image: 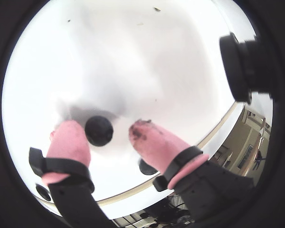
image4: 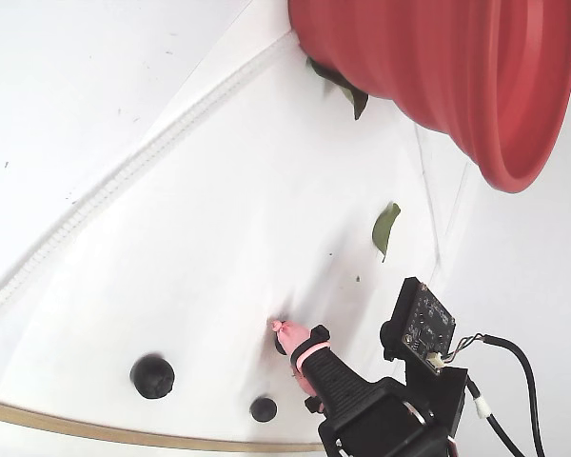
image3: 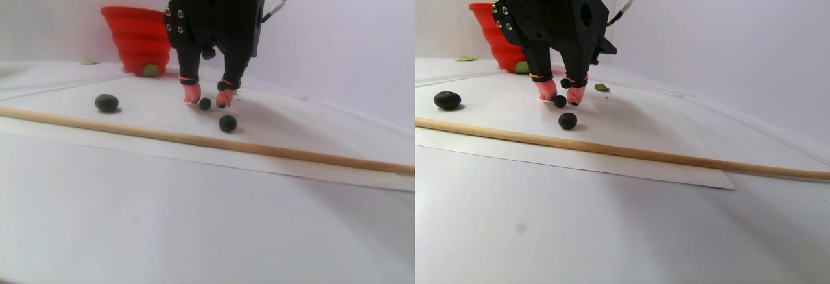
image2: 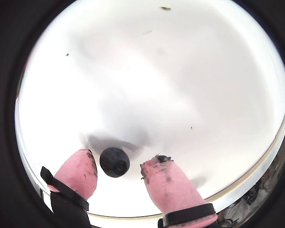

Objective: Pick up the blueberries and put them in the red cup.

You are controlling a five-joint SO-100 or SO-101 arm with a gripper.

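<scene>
My gripper [image: 103,127] is open and low over the white sheet, its pink-tipped fingers on either side of one small dark blueberry [image: 99,130]. In the other wrist view that blueberry [image2: 115,162] sits close to the left finger [image2: 78,173], with a gap to the right one. In the stereo pair view the gripper [image3: 207,101] straddles this berry [image3: 205,104]. A second blueberry [image3: 227,124] lies just in front, and a larger one [image3: 107,103] off to the left. The red cup [image3: 137,37] stands behind the gripper. The fixed view shows the cup [image4: 438,76] at the top.
A thin wooden stick [image3: 194,140] lies across the sheet in front of the berries. Green leaves lie near the cup, one at its foot [image4: 347,90] and one on the sheet [image4: 385,228]. A white cord [image4: 124,176] runs along the sheet's edge.
</scene>
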